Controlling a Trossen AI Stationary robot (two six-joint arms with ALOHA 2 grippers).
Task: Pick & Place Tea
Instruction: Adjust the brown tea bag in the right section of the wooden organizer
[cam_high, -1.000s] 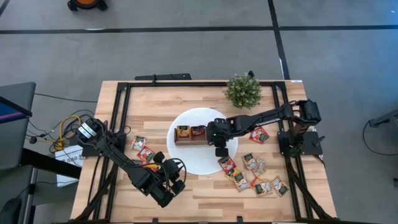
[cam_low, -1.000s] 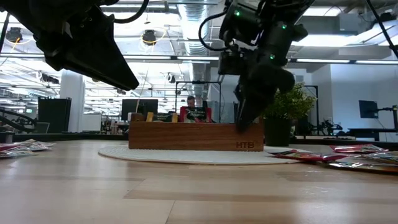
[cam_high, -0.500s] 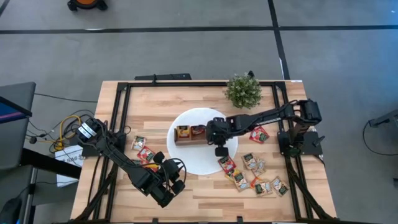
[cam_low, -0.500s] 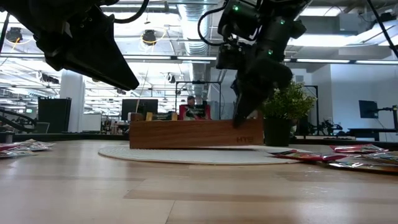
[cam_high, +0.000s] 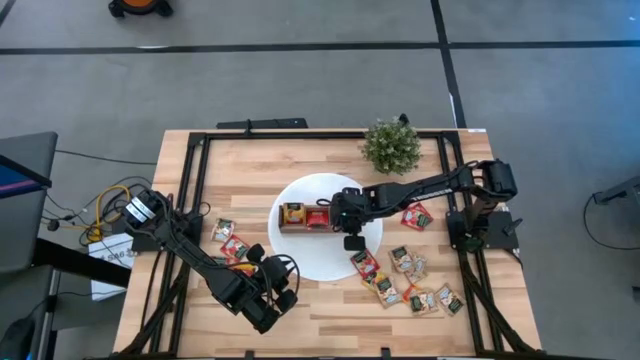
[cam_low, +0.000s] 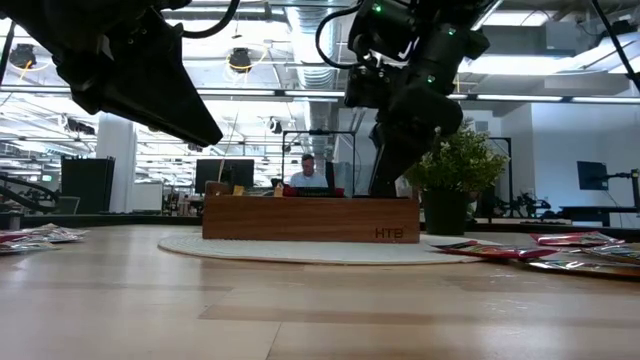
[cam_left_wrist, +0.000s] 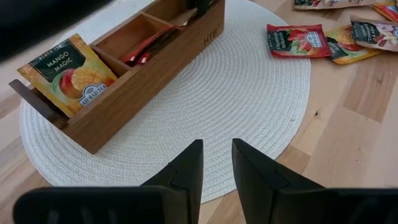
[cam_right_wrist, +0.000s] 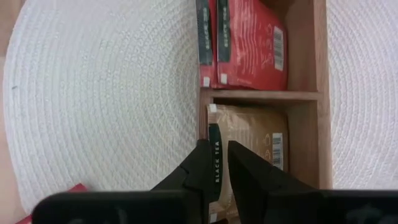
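The narrow wooden box (cam_high: 308, 215) lies on the white disc (cam_high: 320, 262). It holds a yellow mango tea sachet (cam_left_wrist: 68, 71) at one end, red sachets (cam_right_wrist: 245, 43) in the middle and a beige sachet (cam_right_wrist: 252, 140) at its right end. My right gripper (cam_right_wrist: 217, 168) points down into that right-end compartment. Its fingers stand a narrow gap apart, and the dark "BLACK TEA" edge of a sachet (cam_right_wrist: 214, 149) stands between them. My left gripper (cam_left_wrist: 216, 162) waits open over the table's near left, above the disc's rim. My right gripper comes from above, its fingers astride the upright dark edge (cam_right_wrist: 214, 140) of a sachet standing in the box's right-end compartment. One finger (cam_right_wrist: 200, 165) lies against that edge. A thin gap shows beside the other, so I cannot tell whether the sachet is pinched.
Several loose tea sachets (cam_high: 410, 275) lie on the table right of the disc, with a red one (cam_high: 417, 216) farther back. A few more (cam_high: 230, 243) lie at the left. A small green plant (cam_high: 392, 146) stands behind the disc. A black frame (cam_high: 190, 200) borders the table.
In the low view my right gripper's fingertips, which reached down across the box's right end, have drawn up and now end at the box's top edge.
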